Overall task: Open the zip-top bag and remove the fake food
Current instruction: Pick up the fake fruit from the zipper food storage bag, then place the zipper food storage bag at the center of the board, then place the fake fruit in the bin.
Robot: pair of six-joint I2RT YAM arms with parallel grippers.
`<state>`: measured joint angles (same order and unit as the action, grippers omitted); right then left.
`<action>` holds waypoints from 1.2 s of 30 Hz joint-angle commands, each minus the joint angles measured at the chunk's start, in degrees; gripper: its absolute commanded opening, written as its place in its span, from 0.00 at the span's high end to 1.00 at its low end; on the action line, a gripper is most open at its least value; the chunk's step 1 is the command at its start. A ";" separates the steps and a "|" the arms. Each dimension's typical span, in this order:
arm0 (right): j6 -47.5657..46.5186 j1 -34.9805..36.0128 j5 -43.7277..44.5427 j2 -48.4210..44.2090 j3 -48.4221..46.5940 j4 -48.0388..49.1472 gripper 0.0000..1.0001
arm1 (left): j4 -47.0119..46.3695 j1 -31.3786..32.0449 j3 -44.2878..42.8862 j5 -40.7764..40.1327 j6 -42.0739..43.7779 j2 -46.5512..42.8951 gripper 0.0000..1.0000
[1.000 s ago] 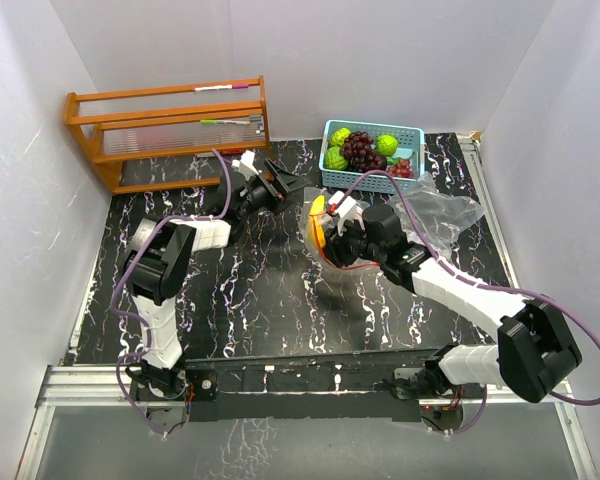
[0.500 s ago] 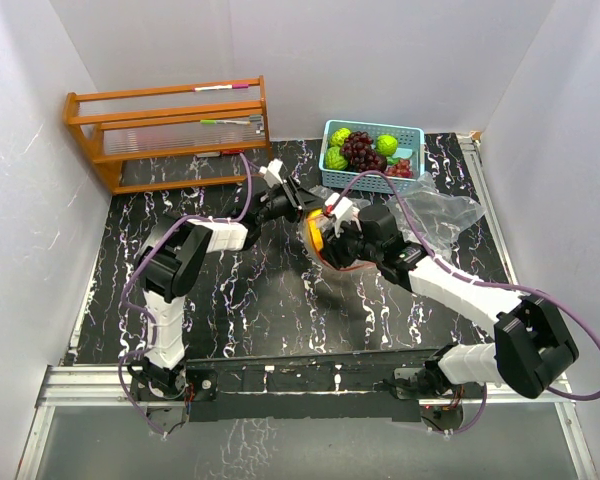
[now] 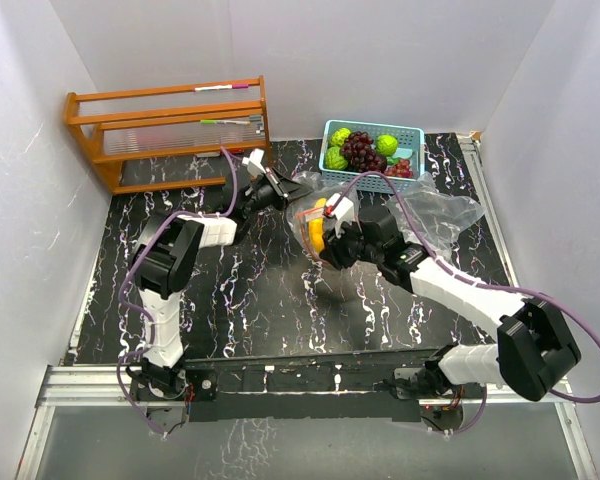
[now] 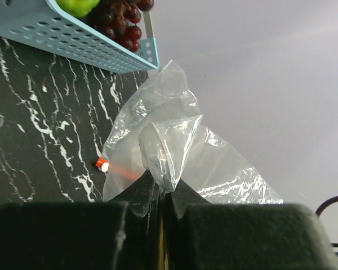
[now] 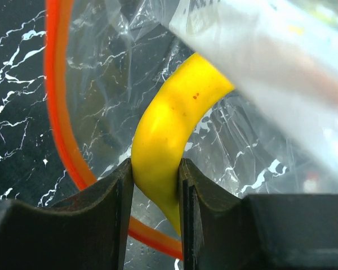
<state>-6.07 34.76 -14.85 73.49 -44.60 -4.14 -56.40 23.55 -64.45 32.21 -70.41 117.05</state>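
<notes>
The right gripper (image 5: pixel 156 169) is clamped on the yellow banana (image 5: pixel 174 118), its 2 jaws pressing the fruit's lower curve from either side. Around that grip lies the clear zip-top bag (image 5: pixel 101 67). Its orange zip rim (image 5: pixel 52 84) loops past on the left, so the banana sits at the bag's mouth (whether it is wholly past the rim I cannot tell). The left gripper (image 4: pixel 164 191) is closed tight on a fold of the bag's film, near the right one. At the back, the light-blue basket (image 3: pixel 375 124) holds grapes (image 3: pixel 360 150) and lime-green balls (image 3: pixel 386 144).

The step in hand looks like drawing the banana out. To do it well, the left grip should anchor the film while the right pulls straight away from the mouth, along the banana's length, so its curved tip does not snag the rim. Smooth plastic may slip, so the squeeze should be firm.
</notes>
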 commanded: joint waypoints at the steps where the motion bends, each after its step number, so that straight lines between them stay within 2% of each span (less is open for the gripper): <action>1: -0.08 0.03 0.64 -3.96 -3.26 2.76 0.93 | 0.68 -2.30 -1.57 -0.72 3.10 -1.06 1.00; 12: -0.39 0.00 -1.83 -9.29 -3.11 0.91 0.93 | -2.08 -9.56 3.86 -3.60 2.44 -2.90 1.00; 18: 0.87 -0.04 -1.07 -11.35 -4.07 4.55 0.93 | 2.26 -10.64 11.24 -9.46 6.92 -8.44 1.00; 20: 1.85 -0.10 1.63 -11.36 -4.72 7.45 0.92 | 3.78 -10.71 13.24 -11.70 8.36 -9.57 1.00; 23: 3.80 -0.21 10.29 -11.24 -5.12 12.45 0.93 | 6.67 -10.77 15.05 -15.75 10.22 -10.85 1.00; 28: 4.98 -2.40 26.56 -4.19 -10.34 12.96 0.93 | 5.92 -10.74 16.90 -17.22 10.36 -10.71 1.00; 32: 10.86 -8.23 28.99 5.09 -18.43 12.53 0.93 | 2.26 -10.49 20.45 -16.57 7.22 -10.15 1.00; 36: 11.37 -11.82 33.57 17.49 -27.53 13.75 0.93 | 2.05 -9.93 23.82 -16.92 7.42 -12.16 1.00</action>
<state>2.46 25.98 10.68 82.59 -63.55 5.58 -52.73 12.91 -43.24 16.08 -62.74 109.10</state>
